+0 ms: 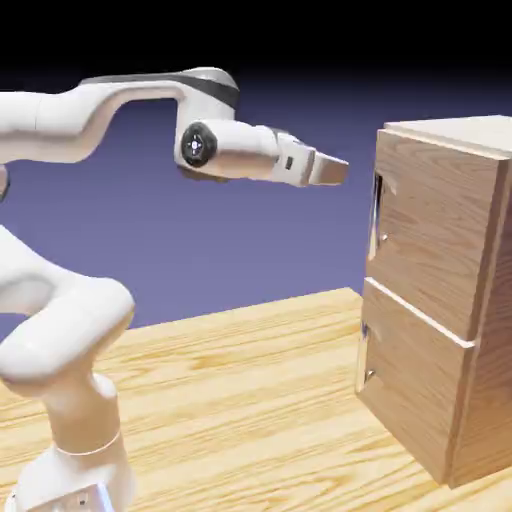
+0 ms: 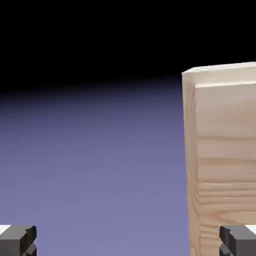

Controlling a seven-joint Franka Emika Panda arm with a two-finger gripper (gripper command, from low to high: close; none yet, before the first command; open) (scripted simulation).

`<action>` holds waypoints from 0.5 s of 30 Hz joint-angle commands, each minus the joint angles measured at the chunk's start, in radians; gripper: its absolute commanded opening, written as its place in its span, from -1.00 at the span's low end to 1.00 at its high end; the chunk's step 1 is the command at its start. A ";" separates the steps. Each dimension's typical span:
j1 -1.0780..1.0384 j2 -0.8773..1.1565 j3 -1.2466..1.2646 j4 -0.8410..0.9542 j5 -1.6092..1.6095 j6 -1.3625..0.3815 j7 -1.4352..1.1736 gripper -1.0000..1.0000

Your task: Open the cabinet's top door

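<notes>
The light oak cabinet (image 1: 450,300) stands at the right of the exterior view. Its top door (image 1: 430,240) is the upper front panel, lying flush, with a thin silver handle (image 1: 376,215) along its left edge. My gripper (image 1: 340,170) points horizontally toward the cabinet and hangs a short way left of the top door, slightly above the handle, touching nothing. In the hand view the cabinet (image 2: 225,160) fills the right side. Both fingertips (image 2: 20,240) sit far apart at the bottom corners, so the gripper is open and empty.
The lower door (image 1: 410,385) with its own small handle (image 1: 364,360) sits below the top one. The wooden table (image 1: 250,400) stretches between the arm's base and the cabinet.
</notes>
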 commanded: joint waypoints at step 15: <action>-0.245 -0.055 0.242 -0.059 0.653 0.050 -0.467 1.00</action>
